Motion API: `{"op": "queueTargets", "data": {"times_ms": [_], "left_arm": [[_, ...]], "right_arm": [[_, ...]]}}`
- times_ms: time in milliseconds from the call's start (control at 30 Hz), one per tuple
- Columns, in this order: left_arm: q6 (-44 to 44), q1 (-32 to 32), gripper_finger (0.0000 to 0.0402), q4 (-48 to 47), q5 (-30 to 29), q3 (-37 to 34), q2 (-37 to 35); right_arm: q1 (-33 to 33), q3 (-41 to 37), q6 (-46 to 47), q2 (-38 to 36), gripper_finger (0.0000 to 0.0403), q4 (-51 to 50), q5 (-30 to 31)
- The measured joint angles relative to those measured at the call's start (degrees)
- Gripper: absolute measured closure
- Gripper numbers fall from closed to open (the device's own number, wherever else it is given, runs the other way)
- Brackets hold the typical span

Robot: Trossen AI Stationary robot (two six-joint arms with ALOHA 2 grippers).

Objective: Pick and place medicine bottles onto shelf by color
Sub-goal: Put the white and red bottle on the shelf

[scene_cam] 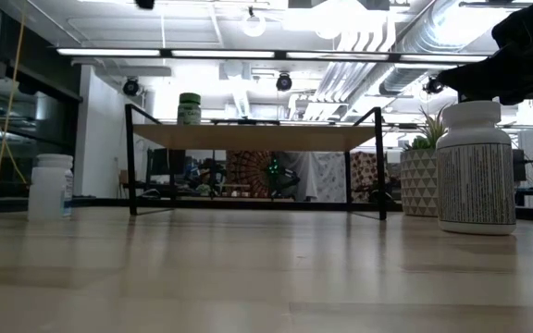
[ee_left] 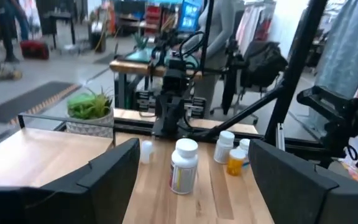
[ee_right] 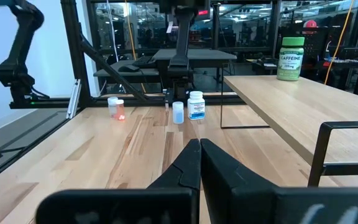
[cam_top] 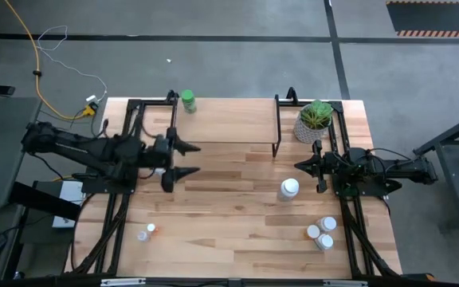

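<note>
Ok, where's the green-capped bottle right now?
The green-capped bottle stands on the shelf at its far left corner in the high view, just beyond the left gripper. It is far across from the plant.

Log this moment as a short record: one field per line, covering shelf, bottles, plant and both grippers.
shelf: light-wood board on black legs, at the table's far edge
on shelf: one green-capped bottle at its left end
large white bottle: upright on the table, near the right gripper
bottle cluster: three white-capped bottles near the right front corner
orange bottle: with a second small bottle beside it, left front
plant: in a patterned pot, by the shelf's right end
left gripper: open, empty
right gripper: shut, empty
</note>
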Motion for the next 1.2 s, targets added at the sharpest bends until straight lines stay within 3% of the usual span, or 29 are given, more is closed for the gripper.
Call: {"op": "queueTargets", "data": {"times_ms": [233, 500, 633, 933, 1067, 1200], "left_arm": [[4.74, -4.24, 0.011, 8.5, -2.84, -9.46, -4.61], [4.37, -5.94, 0.011, 8.72, -3.84, -10.66, -6.85], [3.83, -6.17, 0.011, 8.17, -3.91, -10.66, -6.82], [3.69, -6.15, 0.011, 5.88, -3.9, -10.66, -6.5], [3.73, -6.15, 0.011, 5.76, -3.91, -10.66, -6.5], [3.74, -6.1, 0.011, 5.81, -3.91, -10.66, -6.5]], "right_arm": [[-0.01, -0.01, 0.0, -0.01, 0.0402, 0.0, 0.0], [-0.01, 0.01, -3.47, -0.01, 0.0402, 1.16, 0.66], [0.01, -0.01, -0.61, 0.0, 0.0402, 1.8, 0.66], [0.05, 0.01, 8.98, 0.48, 0.0402, 22.69, 1.52], [0.05, 0.47, 9.7, 2.55, 0.0402, 23.71, -1.61], [0.05, 1.08, 11.78, 5.57, 0.0402, 24.43, -1.03]]}}
